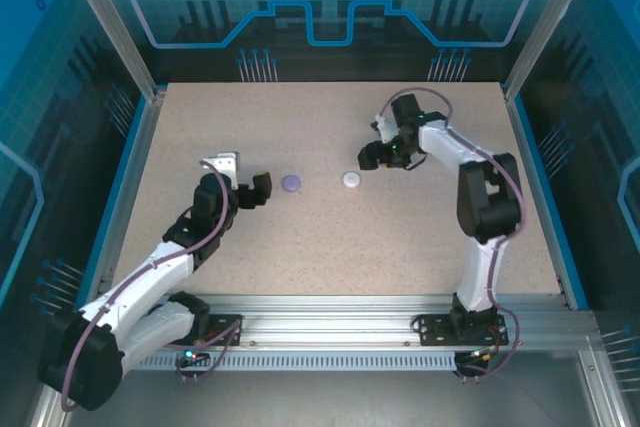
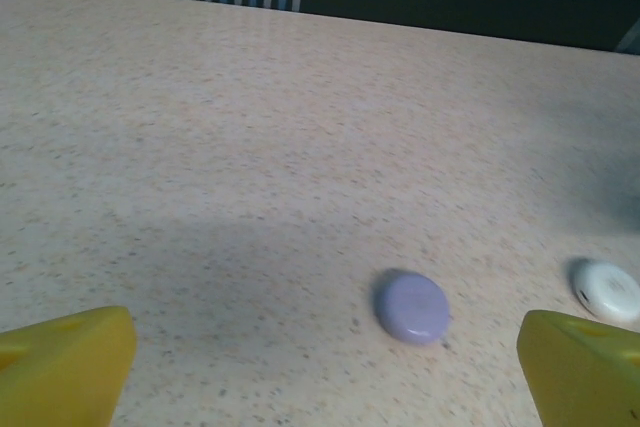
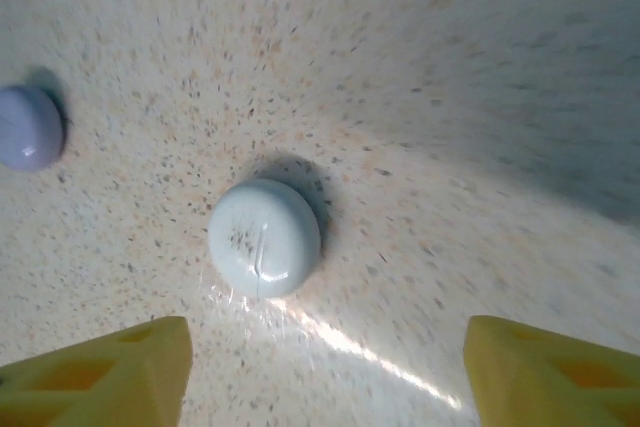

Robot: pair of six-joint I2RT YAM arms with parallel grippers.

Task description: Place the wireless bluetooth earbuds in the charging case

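1. We see two round containers on the speckled table (image 1: 330, 267): a purple charging case (image 1: 291, 183) and a white charging case (image 1: 351, 180). They lie near the table's middle, side by side but apart, with the purple one on the left in the top view.
2. Both cases lie flat with their lids down. Since they are closed, we cannot tell whether any earbuds sit inside either one.
3. From the right wrist we look down on the white charging case (image 3: 264, 238). A thin line and a few dark specks mark its domed top. The purple charging case (image 3: 28, 127) shows partly at the left edge.
4. The left end effector (image 1: 253, 190) is just left of the purple case and does not touch it. In the left wrist view its yellow fingers (image 2: 65, 362) are spread wide at the bottom corners and pinch nothing. The purple case (image 2: 412, 307) lies ahead of the gap, nearer the right-hand finger, and the white case (image 2: 608, 290) lies further right.
5. The right end effector (image 1: 368, 157) is just beside the white case, on its far right side. Its fingers (image 3: 100, 377) are likewise spread wide and grip nothing. The white case lies ahead of the gap, untouched.
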